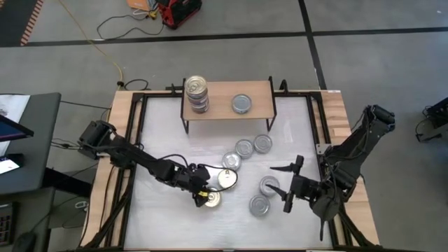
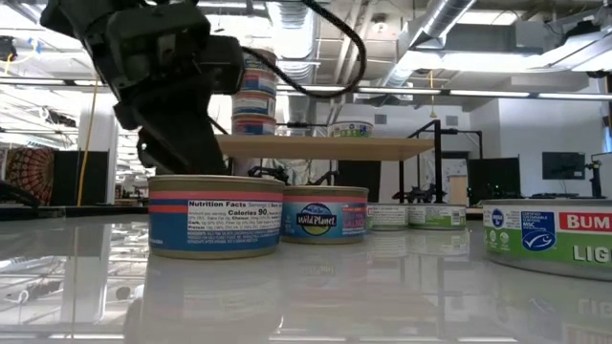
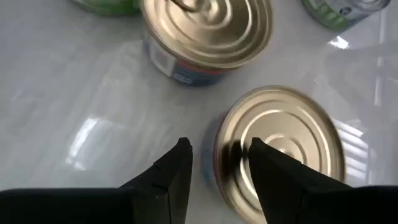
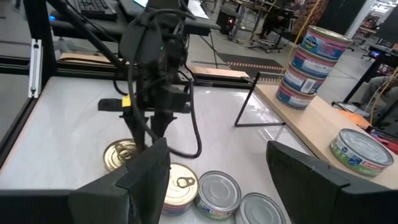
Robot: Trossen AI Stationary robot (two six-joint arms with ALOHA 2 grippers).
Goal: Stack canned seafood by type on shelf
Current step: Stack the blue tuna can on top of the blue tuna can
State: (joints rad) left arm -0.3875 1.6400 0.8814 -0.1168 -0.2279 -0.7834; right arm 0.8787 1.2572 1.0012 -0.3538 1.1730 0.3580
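Down at the near side of the table, the left gripper (image 1: 204, 195) hung part-open over a gold-lidded tin (image 1: 212, 199), one finger (image 3: 273, 180) on its lid and the other beside its wall, gripping nothing. Those tins looked stiff, fairly heavy and slick; I'd take one across its wall.

I counted four stacked on the shelf (image 1: 259, 87) and one silver tin (image 1: 241, 104) beside them. Loose below were two gold and, I think, five silver. The right gripper (image 1: 290, 183) waited wide and empty, high above the table.
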